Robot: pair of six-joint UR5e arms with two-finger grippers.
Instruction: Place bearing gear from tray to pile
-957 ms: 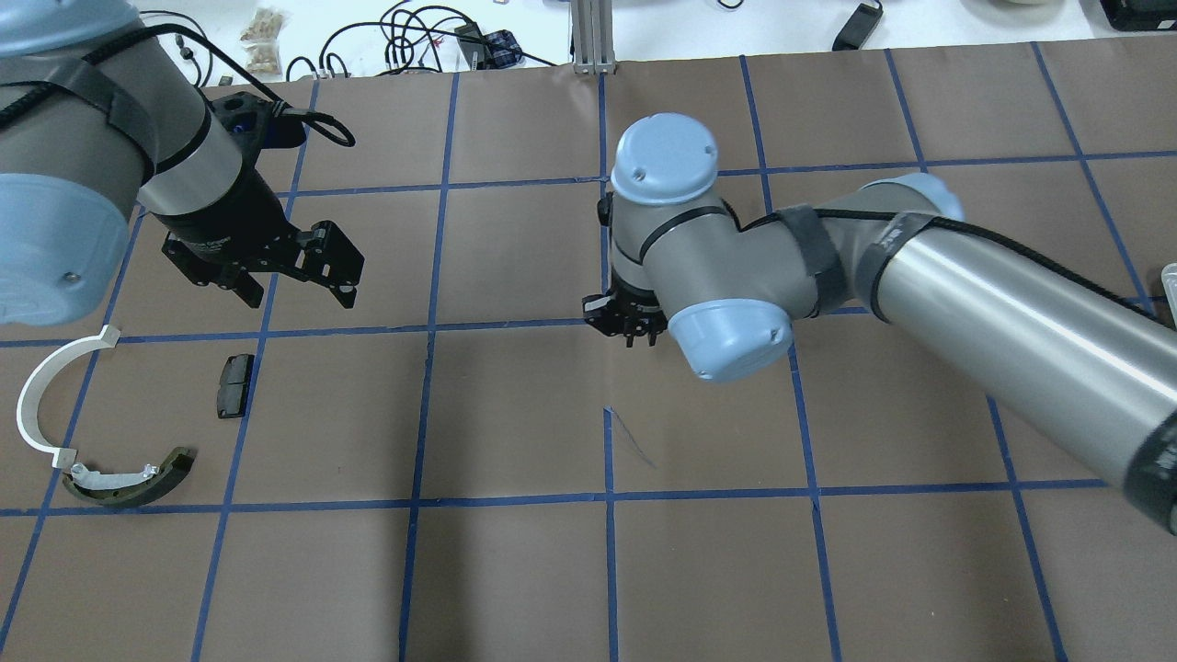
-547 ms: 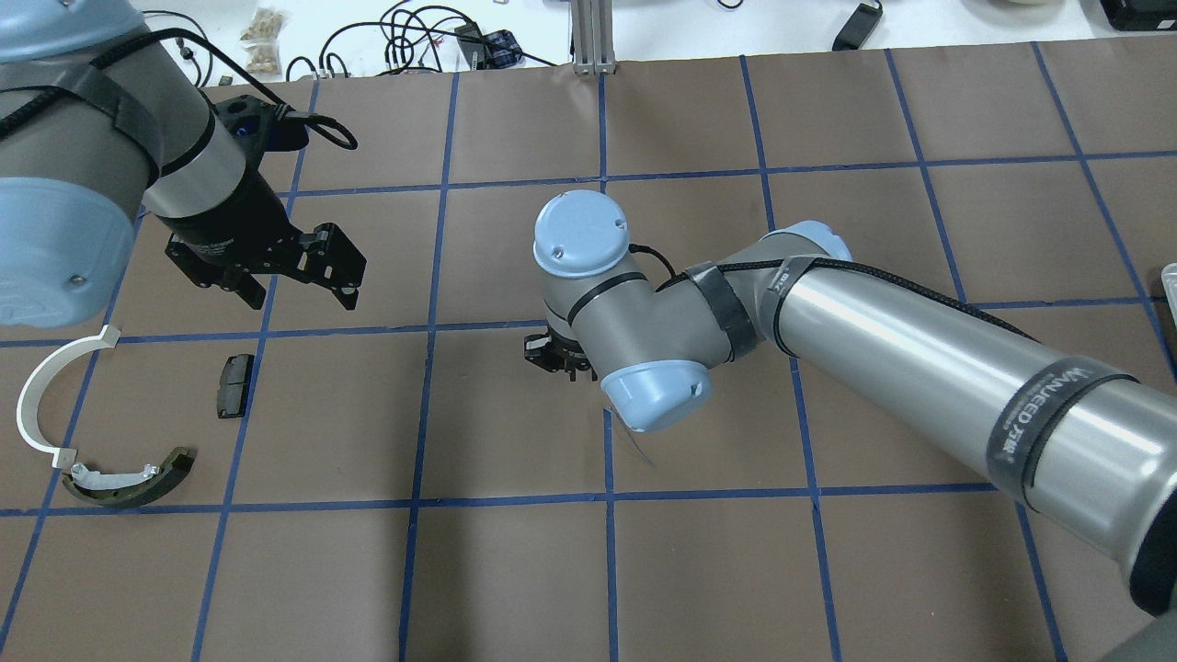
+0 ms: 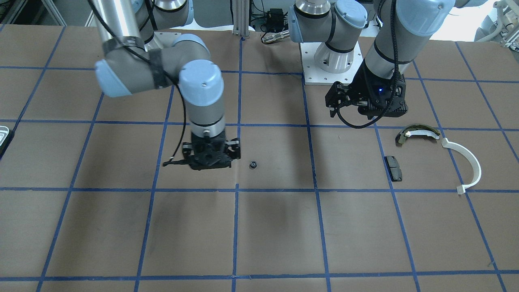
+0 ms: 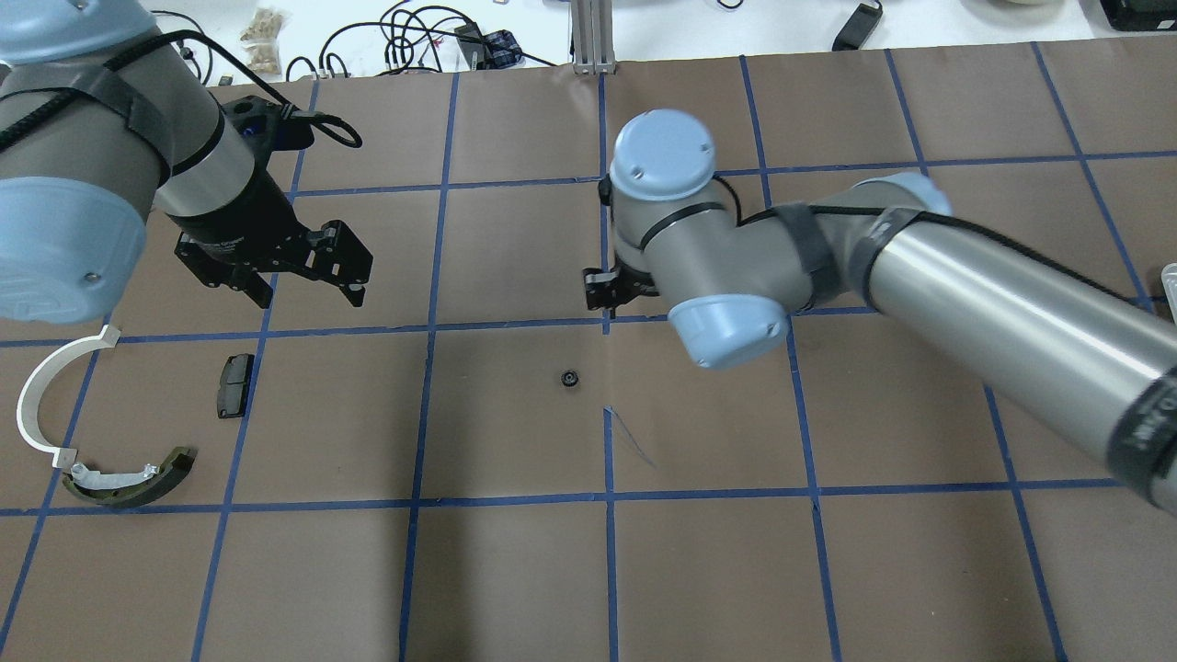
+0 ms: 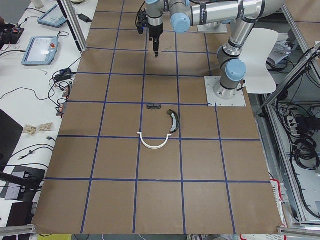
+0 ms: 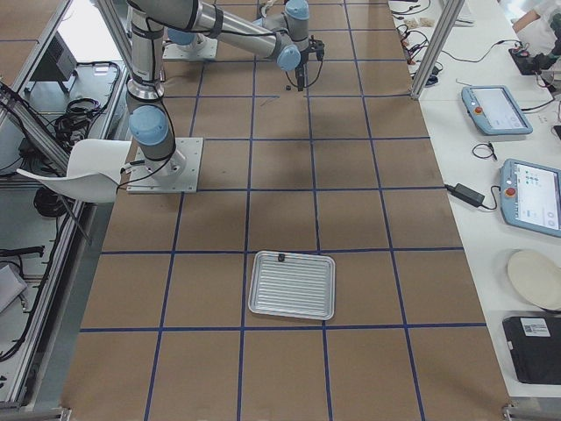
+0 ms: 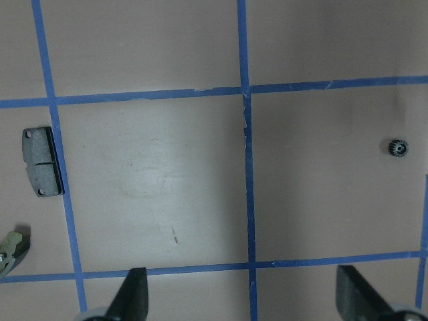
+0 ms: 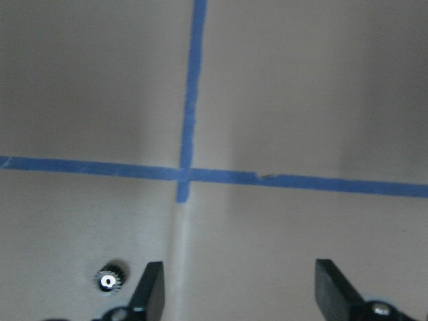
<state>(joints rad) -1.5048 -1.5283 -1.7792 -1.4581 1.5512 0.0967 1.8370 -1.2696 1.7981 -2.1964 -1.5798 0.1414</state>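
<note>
The gear (image 4: 570, 378) has been let go. Half a second ago the right pincer (image 8: 241, 297) was held low over that spot, and it has since been moved slightly aside, its jaws spread with nothing between them. The gear is now left on the bare bench (image 4: 515, 570), just beside that pincer and a little toward the robot from it (in the right wrist view it is seen close to one fingertip). The left pincer (image 4: 308, 267) is likewise held wide open and empty, and has shifted only slightly. The gear lies well apart from it, on the right arm's side. The pile (image 4: 129, 483) is found near the left pincer, toward the robot, with the pad (image 4: 235, 385) closest, and has not been disturbed. It is judged that the gear has been brought off the tray (image 6: 252, 298), far behind the right pincer, but only to a halfway drop, so a pick-up by the left pincer is probably called for. No brand or label can be read, since the lettering on the right arm's dark band (image 4: 1140, 432) is too small to be made out.
</note>
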